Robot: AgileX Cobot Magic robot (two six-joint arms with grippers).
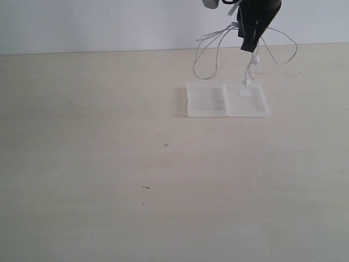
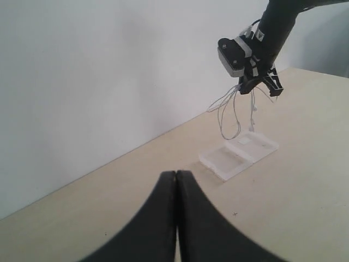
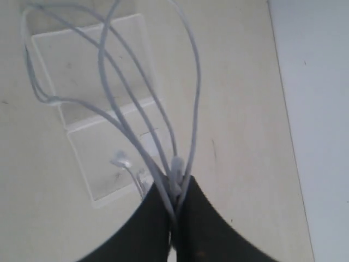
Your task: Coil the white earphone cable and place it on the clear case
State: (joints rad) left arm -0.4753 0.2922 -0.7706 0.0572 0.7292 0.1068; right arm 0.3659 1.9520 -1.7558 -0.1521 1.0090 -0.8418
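Note:
My right gripper [image 1: 249,48] hangs above the far side of the clear case [image 1: 227,100], shut on the bunched loops of the white earphone cable [image 1: 215,49]. The loops droop left and right of the gripper, and one end with an earbud [image 1: 248,82] dangles down to the case's labelled half. In the right wrist view the cable [image 3: 117,82] fans out from the gripper [image 3: 175,192] over the open case [image 3: 98,98], an earbud [image 3: 120,160] hanging beside it. My left gripper [image 2: 176,174] is shut and empty, well back from the case [image 2: 238,154] and high over the table.
The case lies open on a pale wooden table [image 1: 136,180], near its far edge, where a white wall [image 1: 98,24] rises behind. Small dark specks [image 1: 146,188] mark the tabletop.

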